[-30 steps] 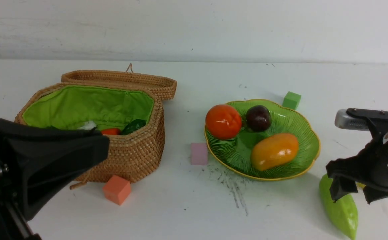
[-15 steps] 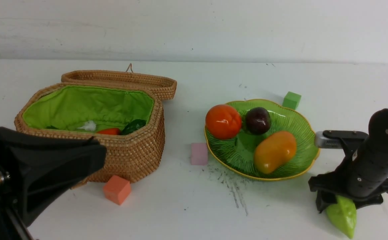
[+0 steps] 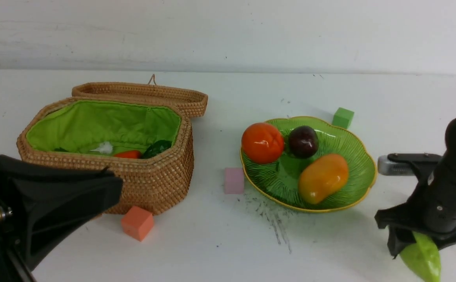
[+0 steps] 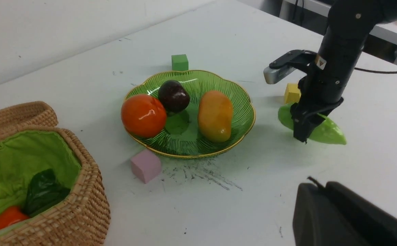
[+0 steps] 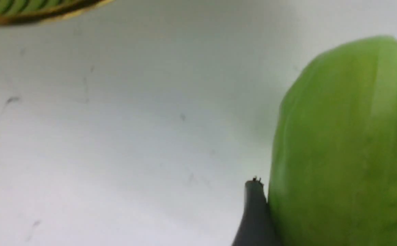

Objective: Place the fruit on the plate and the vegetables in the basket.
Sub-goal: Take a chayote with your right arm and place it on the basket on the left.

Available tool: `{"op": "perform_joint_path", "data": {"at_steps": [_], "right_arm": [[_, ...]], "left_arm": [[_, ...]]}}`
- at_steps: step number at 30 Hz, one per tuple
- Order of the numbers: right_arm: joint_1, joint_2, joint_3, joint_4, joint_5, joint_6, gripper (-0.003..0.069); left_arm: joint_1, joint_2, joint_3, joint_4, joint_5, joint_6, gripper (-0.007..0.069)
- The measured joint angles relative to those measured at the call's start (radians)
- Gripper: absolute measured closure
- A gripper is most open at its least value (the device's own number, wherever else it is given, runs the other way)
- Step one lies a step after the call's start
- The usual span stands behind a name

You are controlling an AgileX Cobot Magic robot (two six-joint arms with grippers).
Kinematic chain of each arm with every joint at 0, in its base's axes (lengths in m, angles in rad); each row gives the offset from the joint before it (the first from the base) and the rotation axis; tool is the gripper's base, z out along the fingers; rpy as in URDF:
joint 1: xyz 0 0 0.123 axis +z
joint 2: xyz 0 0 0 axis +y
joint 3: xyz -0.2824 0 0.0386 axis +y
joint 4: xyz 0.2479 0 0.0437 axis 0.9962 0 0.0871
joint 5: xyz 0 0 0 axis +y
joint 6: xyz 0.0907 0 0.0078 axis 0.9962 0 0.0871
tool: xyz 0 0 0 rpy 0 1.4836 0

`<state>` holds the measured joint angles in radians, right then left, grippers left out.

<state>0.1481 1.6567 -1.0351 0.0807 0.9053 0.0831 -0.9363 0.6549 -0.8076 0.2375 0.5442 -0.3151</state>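
Front view: counted all three fruits on the plate (image 3: 345, 137): persimmon (image 3: 262, 143) and mangosteen (image 3: 303, 141) at its far side, mango (image 3: 323, 178) at its near side. Judged the fruit half done.

Found the wicker basket (image 3: 161, 184) left of the plate, well apart, lid (image 3: 141, 92) flipped back. Spotted the carrot (image 3: 128, 154) inside, a dark green pepper beside it. Also caught a white bit (image 3: 104, 148) in there, probably the radish, but too little showing to confirm.

Located the bitter gourd (image 3: 422, 258) on the table right of the plate, nearer the robot, close to the rim but not touching. Judged it the last item left to sort.

Saw the right gripper (image 3: 422, 244) down over the gourd, jaws straddling it. Right wrist view: caught one fingertip (image 5: 254, 212) against the gourd's side, other finger out of frame. Could not tell whether actually clamped or only closing in. Saw no sign of lift.

Parked the left gripper (image 3: 114, 184) far left of the plate, on the near side, jaws clenched, holding nothing.

Remaining, by estimate: secure the gourd, carry it past the plate, drop it in the basket. Flagged a slip risk on the glossy, tapered body.
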Motion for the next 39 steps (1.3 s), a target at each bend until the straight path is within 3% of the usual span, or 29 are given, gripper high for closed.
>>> {"op": "perform_joint_path", "data": {"at_steps": [7, 10, 15, 20, 24, 31, 39], "right_arm": [[0.076, -0.198, -0.157, 0.007, 0.100, 0.022, 0.0202], [0.159, -0.202, -0.297, 0.026, 0.112, 0.025, 0.0202], [0.303, -0.125, -0.493, 0.034, 0.106, 0.019, 0.0202], [0.428, 0.012, -0.715, 0.055, 0.066, -0.026, 0.0202], [0.481, 0.128, -0.874, 0.118, 0.022, -0.083, 0.0202], [0.514, 0.329, -1.096, 0.320, -0.049, -0.217, 0.0202], [0.514, 0.428, -1.167, 0.484, -0.107, -0.373, 0.0202]], "left_arm": [[0.000, 0.000, 0.000, 0.001, 0.004, -0.007, 0.0601], [0.000, 0.000, 0.000, 0.052, 0.013, -0.055, 0.0601], [0.000, 0.000, 0.000, 0.245, 0.063, -0.248, 0.0601], [0.000, -0.005, 0.000, 0.490, 0.173, -0.525, 0.0601], [0.000, -0.029, 0.000, 0.599, 0.247, -0.650, 0.0601], [0.000, -0.082, 0.000, 0.630, 0.315, -0.684, 0.0601], [0.000, -0.087, 0.000, 0.631, 0.349, -0.684, 0.0599]]}}
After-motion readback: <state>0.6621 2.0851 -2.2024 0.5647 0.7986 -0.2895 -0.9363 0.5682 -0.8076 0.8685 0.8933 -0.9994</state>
